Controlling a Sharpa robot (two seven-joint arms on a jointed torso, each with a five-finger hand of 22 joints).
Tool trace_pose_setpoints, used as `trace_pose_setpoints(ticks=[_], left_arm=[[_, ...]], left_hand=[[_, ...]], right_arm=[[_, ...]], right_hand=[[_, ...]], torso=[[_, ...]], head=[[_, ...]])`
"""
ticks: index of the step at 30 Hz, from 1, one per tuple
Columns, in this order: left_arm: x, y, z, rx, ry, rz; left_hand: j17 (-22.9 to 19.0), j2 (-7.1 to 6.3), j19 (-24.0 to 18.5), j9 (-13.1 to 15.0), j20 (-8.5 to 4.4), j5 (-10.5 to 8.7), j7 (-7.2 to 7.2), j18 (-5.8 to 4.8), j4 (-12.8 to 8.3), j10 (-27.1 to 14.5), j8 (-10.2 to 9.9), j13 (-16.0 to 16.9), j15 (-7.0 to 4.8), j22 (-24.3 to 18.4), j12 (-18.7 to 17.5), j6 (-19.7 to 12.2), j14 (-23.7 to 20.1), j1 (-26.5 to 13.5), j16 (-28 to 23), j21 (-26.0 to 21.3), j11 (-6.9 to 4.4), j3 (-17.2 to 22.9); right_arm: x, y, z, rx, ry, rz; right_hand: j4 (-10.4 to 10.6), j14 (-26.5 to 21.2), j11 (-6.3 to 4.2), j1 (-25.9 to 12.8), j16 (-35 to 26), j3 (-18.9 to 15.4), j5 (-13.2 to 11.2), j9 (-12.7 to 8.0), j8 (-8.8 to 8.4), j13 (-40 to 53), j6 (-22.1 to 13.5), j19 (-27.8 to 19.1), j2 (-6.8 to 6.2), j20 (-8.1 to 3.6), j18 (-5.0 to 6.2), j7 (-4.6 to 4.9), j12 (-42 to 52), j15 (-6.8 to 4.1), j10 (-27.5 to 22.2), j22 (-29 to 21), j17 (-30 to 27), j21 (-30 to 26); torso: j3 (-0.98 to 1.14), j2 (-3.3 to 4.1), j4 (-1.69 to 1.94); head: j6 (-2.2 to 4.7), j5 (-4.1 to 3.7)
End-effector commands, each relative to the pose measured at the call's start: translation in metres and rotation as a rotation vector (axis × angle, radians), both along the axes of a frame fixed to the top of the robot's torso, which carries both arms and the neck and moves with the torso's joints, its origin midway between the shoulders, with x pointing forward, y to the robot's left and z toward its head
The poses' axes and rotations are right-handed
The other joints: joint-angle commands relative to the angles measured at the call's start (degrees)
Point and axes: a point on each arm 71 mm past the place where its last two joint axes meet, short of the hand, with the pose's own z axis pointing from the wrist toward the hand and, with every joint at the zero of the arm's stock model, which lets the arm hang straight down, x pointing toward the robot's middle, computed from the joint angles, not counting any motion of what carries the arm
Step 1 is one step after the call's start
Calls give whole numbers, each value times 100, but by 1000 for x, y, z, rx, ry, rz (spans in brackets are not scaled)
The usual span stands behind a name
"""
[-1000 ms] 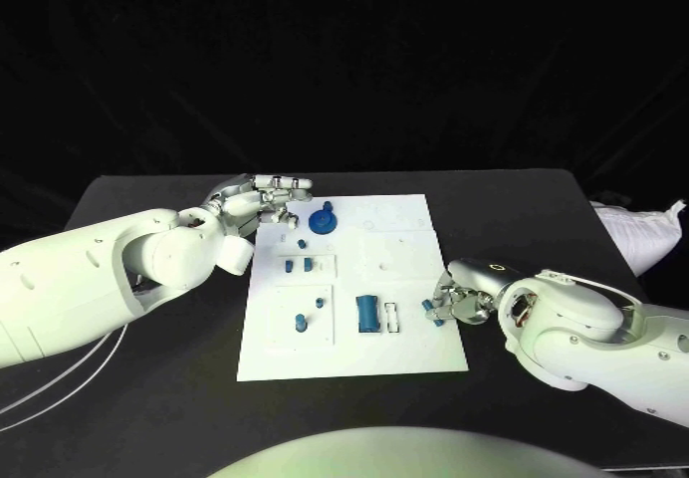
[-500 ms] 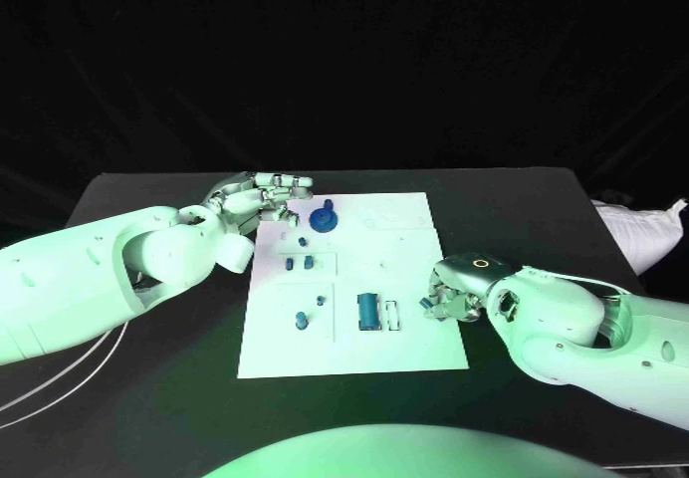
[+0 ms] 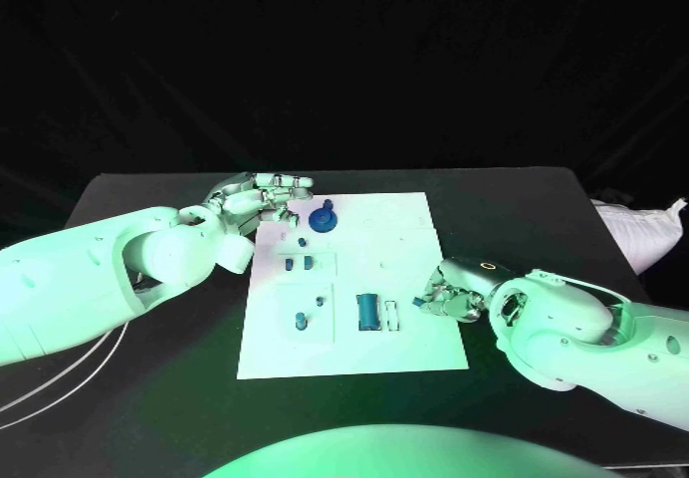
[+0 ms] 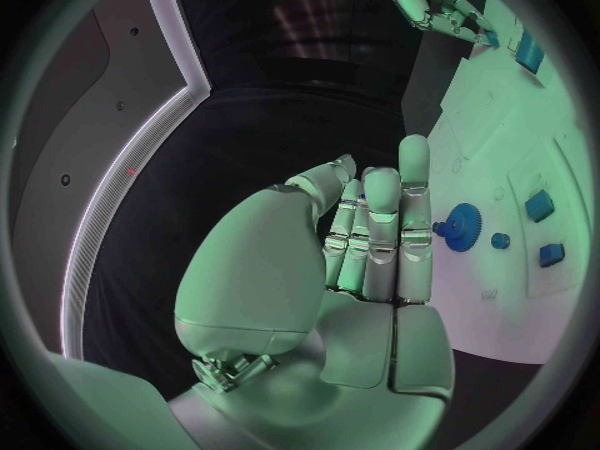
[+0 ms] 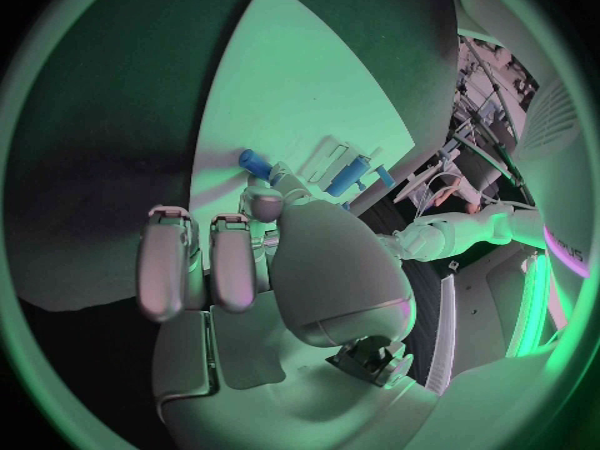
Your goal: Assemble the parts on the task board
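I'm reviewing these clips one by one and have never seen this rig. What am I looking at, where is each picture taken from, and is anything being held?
A two-armed robot works at a black table. The head view looks down from its head; each round picture comes from a camera at one wrist. The white task board carries small blue parts, including a gear and a long blue piece. The left robot hand hovers near the gear, holding nothing. The right robot hand pinches a small blue part at the board's edge.
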Motion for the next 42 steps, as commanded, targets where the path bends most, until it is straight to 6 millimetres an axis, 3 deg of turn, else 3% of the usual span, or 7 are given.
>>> trace_pose_setpoints(ticks=[1,6,13,25,36,42], left_arm=[[-1,-3,1,-6,-5,-18],[-1,-3,1,-6,-5,-19],[-1,-4,1,-7,-4,-21],[-1,-3,1,-7,-4,-23],[-1,-4,1,-6,-4,-27],[-1,-4,1,-6,-3,-29]], left_hand=[[-8,7,-14,4,30,21,6,110,-27,-45,19,2,11,4,22,-46,-47,-26,36,-28,-17,-14],[-8,7,-14,4,30,21,6,110,-27,-45,19,2,11,4,22,-46,-47,-26,36,-28,-17,-14],[-13,6,-15,4,31,21,8,110,-29,-53,20,1,12,5,25,-52,-51,-26,35,-28,-16,-14],[-13,6,-15,4,31,21,8,110,-29,-53,20,1,12,5,25,-52,-51,-26,35,-28,-16,-14],[-17,7,-16,4,32,21,9,110,-30,-59,21,1,13,5,28,-57,-53,-26,35,-28,-15,-13],[-17,7,-16,4,32,21,9,110,-30,-59,21,1,13,5,28,-57,-53,-26,35,-28,-15,-13]], right_arm=[[-4,-3,-7,168,123,-124],[-4,-2,-5,265,154,-163],[-4,3,-3,324,165,-179],[-3,12,-3,344,174,-168],[-3,24,-11,228,195,-112],[-3,32,-13,183,174,-77]], right_hand=[[-22,366,17,26,-18,141,-33,55,32,1,32,9,-17,-30,-82,-9,-16,-29,17,-5,205,-19],[3,357,41,-98,-64,367,-100,67,-10,-13,-27,-28,-131,-18,-67,22,-45,-11,5,-77,159,-57],[20,358,55,-192,-68,488,-146,80,-23,-12,-37,-36,-220,-4,-64,37,-49,1,-1,-94,159,-68],[97,369,41,-457,-48,681,6,135,6,31,36,-13,-424,-5,-68,16,14,-7,42,-67,187,-56],[319,357,53,-888,-100,557,121,183,28,-12,83,-42,-627,4,-57,20,-42,3,33,-122,135,-88],[429,353,46,-1049,-128,462,369,215,40,-30,105,-52,-665,-2,-52,12,-67,-2,31,-145,109,-103]], torso=[[-2,1,5],[-4,-2,-1],[-7,-1,-3],[-6,4,1],[3,4,2],[-4,-2,-3]], head=[[-4,2],[25,7],[9,2],[-10,8],[-36,24],[-44,21]])
